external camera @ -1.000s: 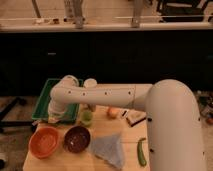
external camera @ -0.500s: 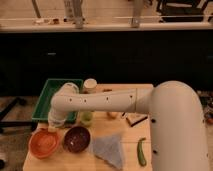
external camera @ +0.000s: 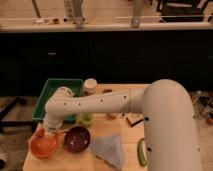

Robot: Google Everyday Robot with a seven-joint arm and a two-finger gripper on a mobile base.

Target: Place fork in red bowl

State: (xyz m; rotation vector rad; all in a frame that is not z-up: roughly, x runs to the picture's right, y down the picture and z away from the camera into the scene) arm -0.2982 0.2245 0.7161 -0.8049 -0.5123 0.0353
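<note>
The white robot arm (external camera: 115,102) fills about a quarter of the view, sweeping from a bulky shoulder at the right across to the left, where its wrist bends down over the wooden surface (external camera: 102,125). A green tray (external camera: 50,92) sits at the back left of the surface, partly hidden behind the arm. A grey cloth (external camera: 109,149) lies crumpled near the front edge, right of the bowls. The red bowl (external camera: 44,145) stands at the front left corner, and the dark maroon bowl (external camera: 76,138) is just beside it on the right. The gripper (external camera: 49,134) hangs directly over the red bowl, at its back rim, perhaps pinching something thin; whether the fingers are spread or shut I cannot tell. A thin pale streak running from the gripper toward the maroon bowl may be the fork (external camera: 61,131), lying roughly level above the red bowl's right edge. Behind the arm stands a jar with a pale lid (external camera: 90,86). A green, elongated object (external camera: 141,151) lies at the front right, and a small dark-and-white item (external camera: 134,120) rests near the arm's base.
</note>
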